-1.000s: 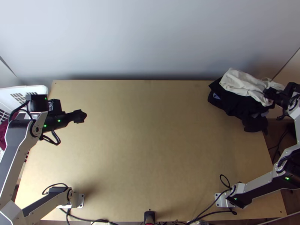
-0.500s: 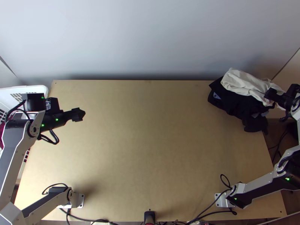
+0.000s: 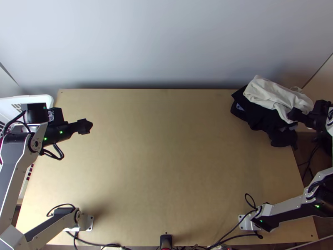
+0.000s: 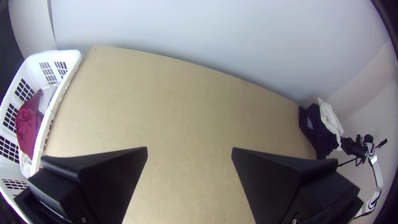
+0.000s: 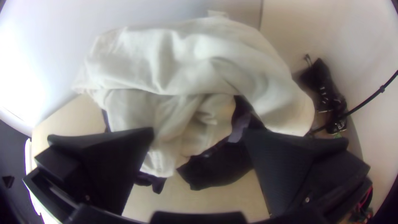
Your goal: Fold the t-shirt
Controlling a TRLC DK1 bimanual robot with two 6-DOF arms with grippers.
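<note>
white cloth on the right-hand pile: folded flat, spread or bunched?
Bunched. The white cloth lies heaped on the dark cloth, creased and doubled over itself, with no squared edges.

table [image 3: 166, 166] middle: free | far right: clothes heap [image 3: 266, 93] | left side: basket [image 3: 37, 99], left gripper [image 3: 85, 126]

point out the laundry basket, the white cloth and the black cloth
Laundry basket [image 4: 74, 57], left wrist view, rim corner
White cloth [image 5: 186, 62], right wrist view, upper fold
Black cloth [image 3: 262, 116], top view, uncovered part
</note>
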